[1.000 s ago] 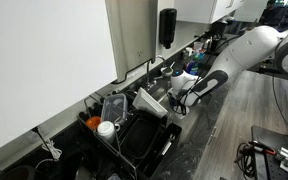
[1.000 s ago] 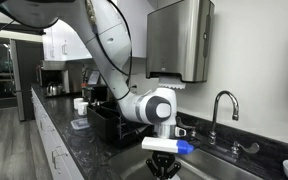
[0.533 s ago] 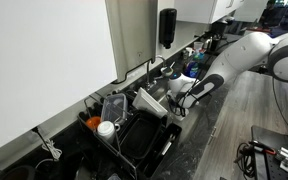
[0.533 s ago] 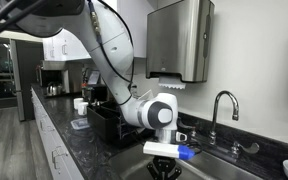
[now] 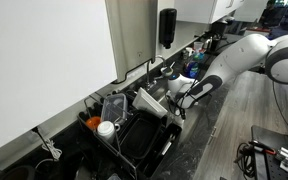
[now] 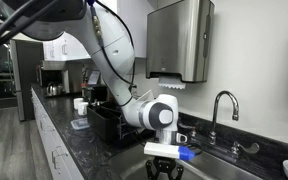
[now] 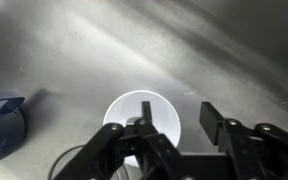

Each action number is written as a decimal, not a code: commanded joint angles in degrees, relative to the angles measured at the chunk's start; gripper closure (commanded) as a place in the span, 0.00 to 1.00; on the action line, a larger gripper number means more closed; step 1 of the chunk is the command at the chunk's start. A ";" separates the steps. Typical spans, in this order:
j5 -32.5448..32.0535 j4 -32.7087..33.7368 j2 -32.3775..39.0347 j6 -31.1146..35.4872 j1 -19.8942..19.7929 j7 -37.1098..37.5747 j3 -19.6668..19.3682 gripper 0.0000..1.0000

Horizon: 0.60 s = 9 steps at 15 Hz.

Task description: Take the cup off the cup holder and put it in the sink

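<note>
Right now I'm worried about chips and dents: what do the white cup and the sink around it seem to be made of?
The cup looks like glazed ceramic, or possibly hard plastic. It is plain white and smooth with an even round rim, and the wrist view cannot settle which. The sink looks like brushed stainless steel, grey and shiny, with long streaked reflections across its floor.

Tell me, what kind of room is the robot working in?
Most likely a kitchen, perhaps an office kitchenette. A steel sink with a faucet sits in a dark stone-look countertop, a black wire dish rack stands beside it, and a paper towel dispenser hangs on the wall.
</note>
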 commanded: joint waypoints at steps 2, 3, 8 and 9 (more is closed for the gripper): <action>-2.62 -0.81 -2.57 -0.75 -0.18 0.82 0.55 0.09; -2.79 -2.06 -4.42 -0.71 -0.16 0.79 0.66 0.02; -2.54 -9.88 -16.82 0.35 -0.62 0.44 1.53 0.00; -2.28 -11.93 -20.05 -0.08 -0.70 0.36 1.68 0.00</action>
